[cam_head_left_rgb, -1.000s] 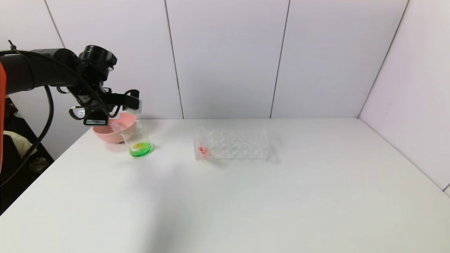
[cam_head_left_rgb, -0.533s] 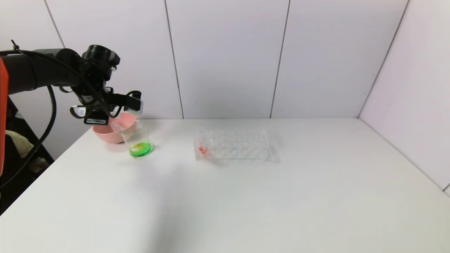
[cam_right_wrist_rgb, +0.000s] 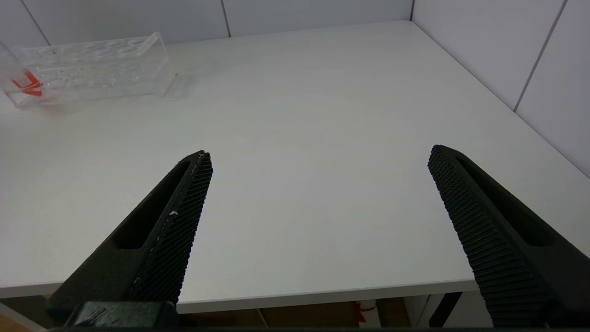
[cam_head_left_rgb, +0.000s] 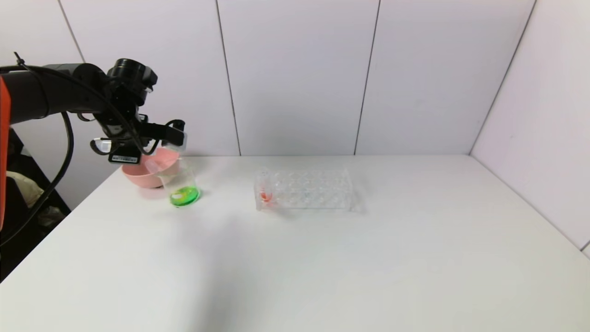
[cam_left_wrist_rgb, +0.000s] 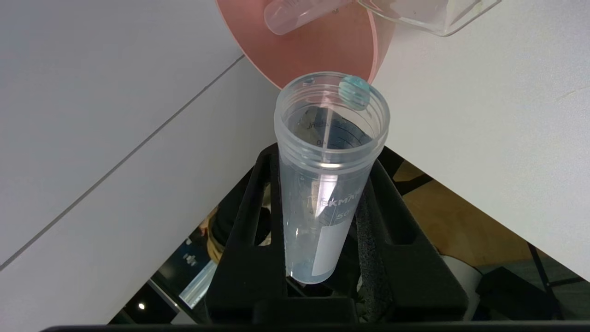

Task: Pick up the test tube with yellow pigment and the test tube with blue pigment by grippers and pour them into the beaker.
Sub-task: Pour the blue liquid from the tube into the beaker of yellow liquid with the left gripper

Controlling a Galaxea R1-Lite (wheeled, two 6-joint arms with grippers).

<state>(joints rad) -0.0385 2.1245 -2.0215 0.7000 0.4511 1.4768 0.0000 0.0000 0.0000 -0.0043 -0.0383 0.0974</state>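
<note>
— Tube? Where?

— Test tube with blue pigment [cam_left_wrist_rgb: 328,175] pinched between the fingers of the left tool [cam_left_wrist_rgb: 322,152], nearly drained: only a blue drop clinging at the rim, a faint blue trace at the rounded end. Mouth aimed past the fingertips toward the pink bowl [cam_left_wrist_rgb: 322,50].

— And the beaker?

— Beaker [cam_head_left_rgb: 180,182] just below and slightly ahead of the left tool [cam_head_left_rgb: 177,138], upright on the table [cam_head_left_rgb: 322,258], green liquid pooled at its bottom. Touching or just in front of the pink bowl [cam_head_left_rgb: 143,173]; cannot tell which.

— Yellow one?

— Lying empty in the pink bowl, beyond the held tube's mouth: test tube with yellow pigment [cam_left_wrist_rgb: 299,11], no colour visible in it.

— Farther out?

— Clear rack [cam_head_left_rgb: 304,190] well off to the side of the left tool, a red-tinted tube [cam_head_left_rgb: 265,191] at its nearer end.

— Other arm?

— Right tool [cam_right_wrist_rgb: 318,159] spread wide, gripping nothing, hovering over the table's near edge, the rack [cam_right_wrist_rgb: 87,69] well ahead of it.
</note>
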